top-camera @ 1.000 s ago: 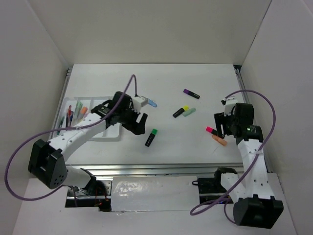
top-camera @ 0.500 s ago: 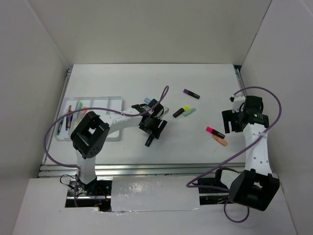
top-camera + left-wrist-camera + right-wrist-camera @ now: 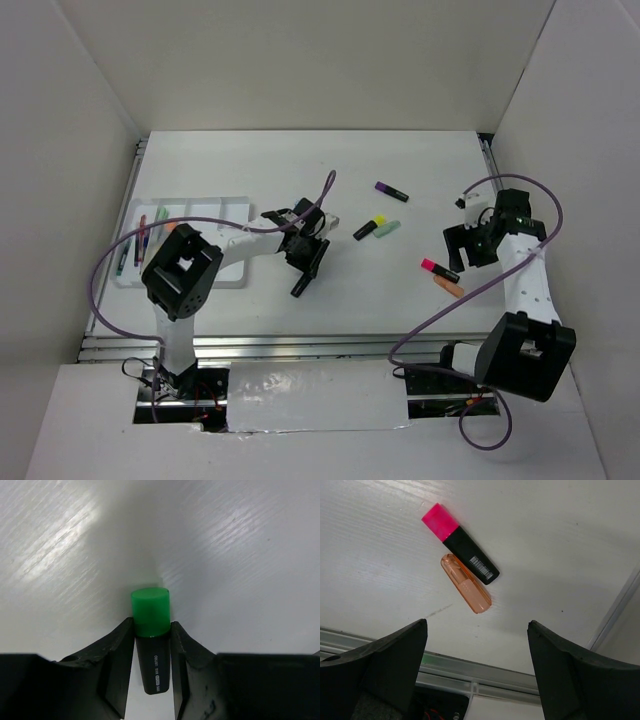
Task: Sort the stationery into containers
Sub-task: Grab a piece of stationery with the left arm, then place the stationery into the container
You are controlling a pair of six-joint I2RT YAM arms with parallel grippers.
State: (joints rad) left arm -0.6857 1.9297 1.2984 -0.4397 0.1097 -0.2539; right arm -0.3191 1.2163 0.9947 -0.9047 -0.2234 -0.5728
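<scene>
Tray [image 3: 215, 208] at left edge of table [image 3: 300, 160] holds few pens [image 3: 140, 235], approx. six loose; L gripper [image 3: 151, 630] clamps green marker [image 3: 150, 605], R gripper [image 3: 477, 625] wide above pink marker [image 3: 462, 545].

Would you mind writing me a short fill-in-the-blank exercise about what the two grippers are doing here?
The left gripper is closed on a highlighter with a ____ cap.
The right gripper hangs ____ above the pink highlighter.
The marker lying beside the pink one is ____.
Missing: green; open; orange.
</scene>
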